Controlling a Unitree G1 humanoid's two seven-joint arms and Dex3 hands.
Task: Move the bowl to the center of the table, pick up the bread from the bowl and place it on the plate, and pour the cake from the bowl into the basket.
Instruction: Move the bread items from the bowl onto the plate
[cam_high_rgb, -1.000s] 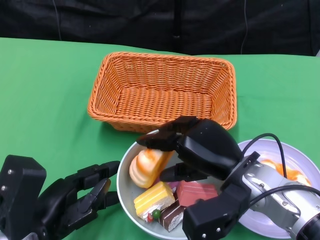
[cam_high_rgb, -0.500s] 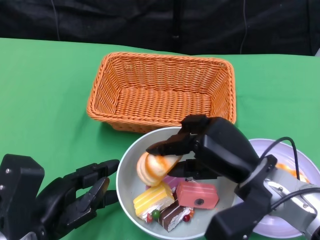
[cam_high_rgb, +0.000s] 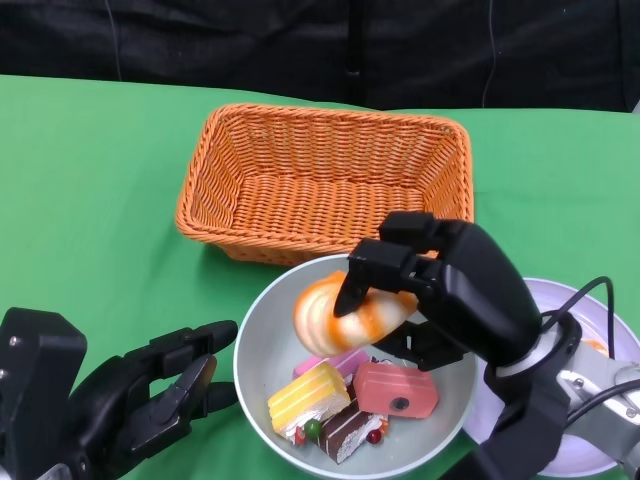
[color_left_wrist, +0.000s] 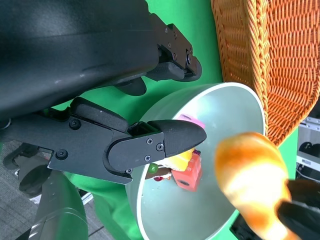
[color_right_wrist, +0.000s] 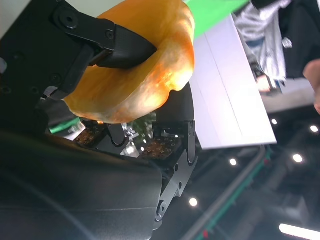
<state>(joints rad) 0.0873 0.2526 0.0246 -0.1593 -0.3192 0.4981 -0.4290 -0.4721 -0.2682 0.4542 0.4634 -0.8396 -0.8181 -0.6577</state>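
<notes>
My right hand (cam_high_rgb: 450, 290) holds the orange-and-cream bread (cam_high_rgb: 340, 310) lifted above the grey bowl (cam_high_rgb: 262, 340); its fingers wrap the bread (color_right_wrist: 135, 70) in the right wrist view too. Cake pieces lie in the bowl: a yellow slice (cam_high_rgb: 305, 395), a red piece (cam_high_rgb: 395, 388), a chocolate piece (cam_high_rgb: 348, 430). My left hand (cam_high_rgb: 150, 395) rests open beside the bowl's left rim, fingers (color_left_wrist: 150, 142) at the bowl edge (color_left_wrist: 240, 92). The lavender plate (cam_high_rgb: 600, 320) shows at the right, partly hidden by my right arm. The orange wicker basket (cam_high_rgb: 325, 180) stands behind the bowl.
Green cloth covers the table (cam_high_rgb: 90, 180). The basket's near wall lies just behind the bowl. An orange item (cam_high_rgb: 598, 345) sits on the plate. A dark backdrop bounds the far edge.
My right hand has lifted the bread out of the bowl and moved it up and to the right. The left hand and bowl stayed where they were.
</notes>
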